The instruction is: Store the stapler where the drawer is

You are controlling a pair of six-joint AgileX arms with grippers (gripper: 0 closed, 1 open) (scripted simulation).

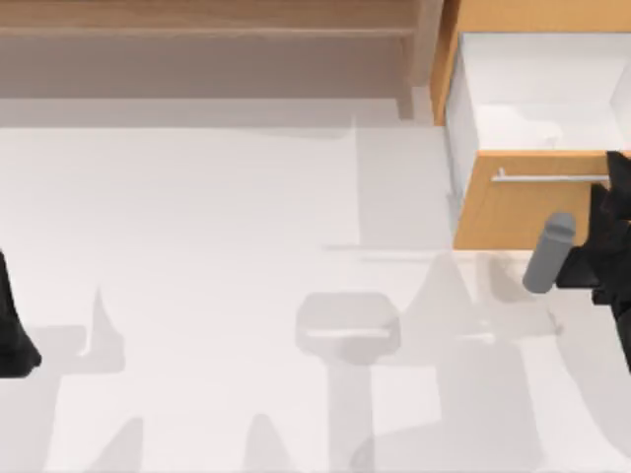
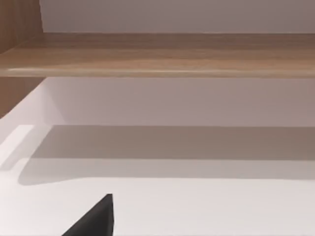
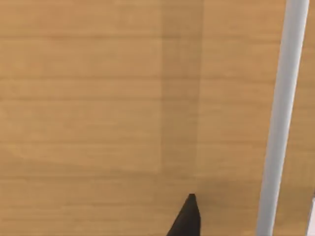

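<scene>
Hovering at the handle (image 1: 548,178) of the open drawer (image 1: 523,212), the right gripper (image 1: 609,232) seems placed for pulling; finger state unclear.

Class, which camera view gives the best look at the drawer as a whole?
The top view: the drawer shows its open white inside, wooden front and silver handle together. The right wrist view shows part of its front and handle close up; the left wrist view faces the shelf.

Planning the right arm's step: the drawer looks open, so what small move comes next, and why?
Probably ease the right gripper back from the handle: the drawer already stands pulled out, its white inside showing. The left arm sits parked at the table's left edge.
</scene>
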